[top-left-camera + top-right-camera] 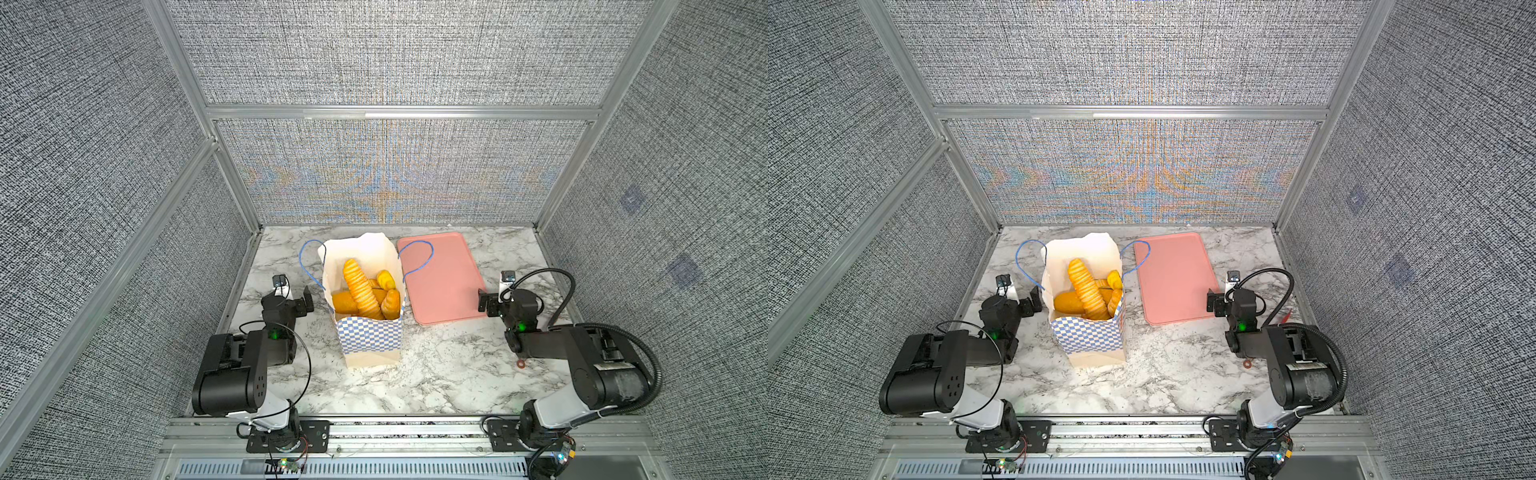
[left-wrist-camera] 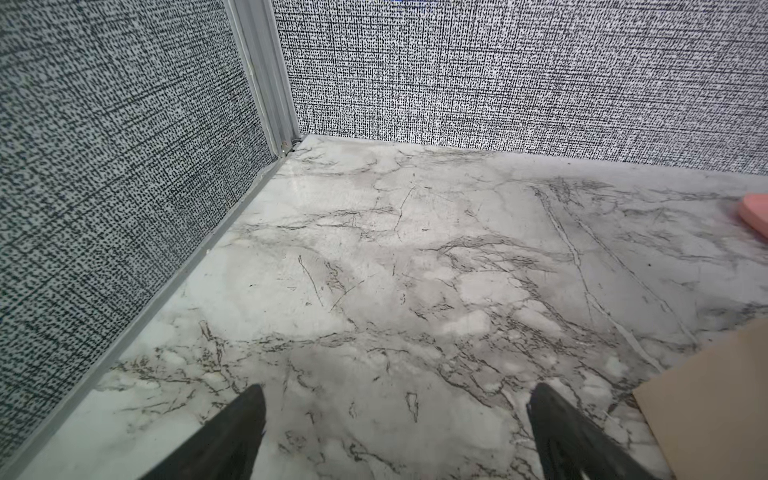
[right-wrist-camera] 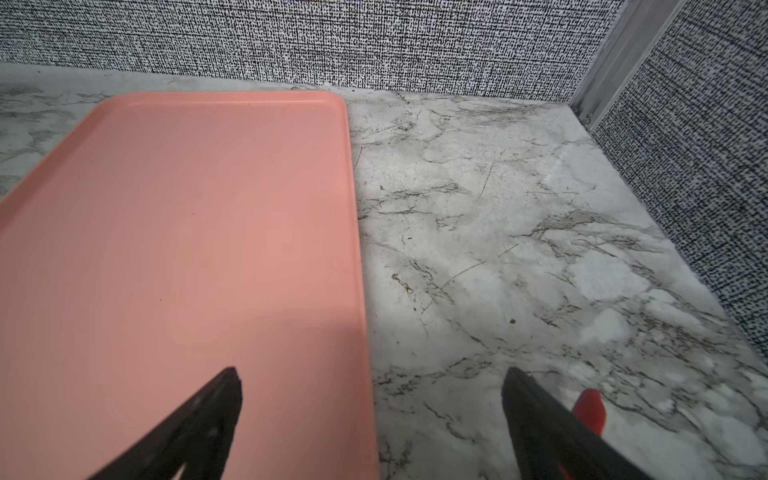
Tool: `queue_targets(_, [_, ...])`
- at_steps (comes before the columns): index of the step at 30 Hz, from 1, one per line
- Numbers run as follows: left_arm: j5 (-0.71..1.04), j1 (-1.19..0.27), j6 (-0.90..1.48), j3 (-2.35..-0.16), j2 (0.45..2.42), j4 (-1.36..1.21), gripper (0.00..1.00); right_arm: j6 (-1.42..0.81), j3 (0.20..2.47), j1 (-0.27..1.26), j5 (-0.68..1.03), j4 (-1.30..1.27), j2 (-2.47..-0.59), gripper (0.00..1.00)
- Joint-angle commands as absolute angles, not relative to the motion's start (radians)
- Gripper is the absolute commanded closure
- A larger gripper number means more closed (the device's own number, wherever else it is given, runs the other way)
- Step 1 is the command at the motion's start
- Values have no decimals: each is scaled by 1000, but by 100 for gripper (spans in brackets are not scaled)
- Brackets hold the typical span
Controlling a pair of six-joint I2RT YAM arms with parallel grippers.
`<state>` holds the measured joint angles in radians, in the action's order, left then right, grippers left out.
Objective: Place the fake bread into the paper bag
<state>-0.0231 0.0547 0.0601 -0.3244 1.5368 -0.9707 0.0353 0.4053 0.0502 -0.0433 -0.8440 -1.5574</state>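
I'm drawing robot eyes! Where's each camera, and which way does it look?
Top views: high above the front, looking down at paper bag holding fake bread; left arm, right arm show.
Left wrist: on the left arm, facing the table's back-left corner; open left gripper shows.
Right wrist: on the right arm, facing the back wall over the pink tray; open right gripper shows.
Shared: both wrist views catch the pink tray.

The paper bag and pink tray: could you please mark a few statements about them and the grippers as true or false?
1. The fake bread lies inside the paper bag. True.
2. A loaf lies on the pink tray. False: no bread shows on it.
3. The left gripper is open and holds nothing. True.
4. The right gripper is shut on a bag handle. False: it is open, holding nothing.
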Motion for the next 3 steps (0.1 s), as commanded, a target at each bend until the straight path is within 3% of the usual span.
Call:
queue_targets(1, [-25, 55, 52, -334, 1541, -990, 1, 23, 421, 39, -23, -835, -1562, 1])
queue_targets(3, [-26, 52, 51, -335, 1541, -989, 1, 23, 418, 38, -23, -840, -1558, 1])
